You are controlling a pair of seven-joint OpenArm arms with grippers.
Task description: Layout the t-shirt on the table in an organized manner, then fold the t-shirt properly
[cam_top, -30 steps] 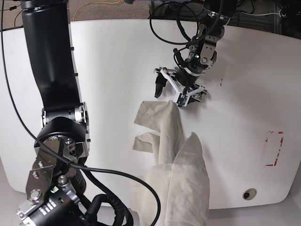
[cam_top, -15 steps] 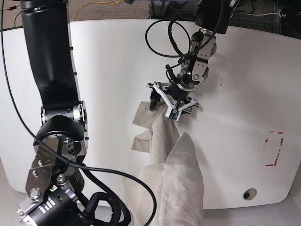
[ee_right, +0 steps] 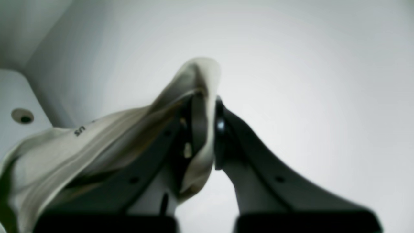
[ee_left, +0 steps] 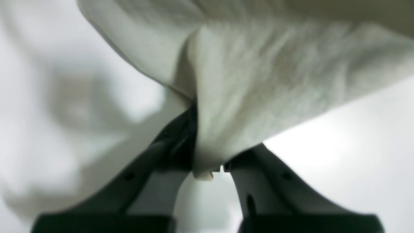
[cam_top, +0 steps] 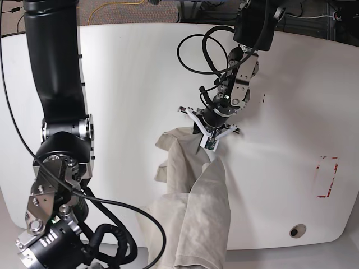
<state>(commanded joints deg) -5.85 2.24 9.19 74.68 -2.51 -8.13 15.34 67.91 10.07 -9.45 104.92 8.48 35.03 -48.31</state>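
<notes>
In the base view, taking the middle of the table (cam_top: 280, 168) as the clock's centre, the left arm (cam_top: 238, 78) reaches in from one o'clock, its jaws (cam_top: 206, 147) at the shirt's (cam_top: 190, 213) twelve o'clock end. The shirt runs from there down to six o'clock, past the table's near edge. The right arm (cam_top: 56, 129) stands at nine o'clock, reaching down to eight. At four o'clock lie the outlined mark (cam_top: 327, 177) and, nearer the edge, the hole (cam_top: 298, 231). Cables (cam_top: 314, 15) lie beyond the table, at one o'clock.
</notes>
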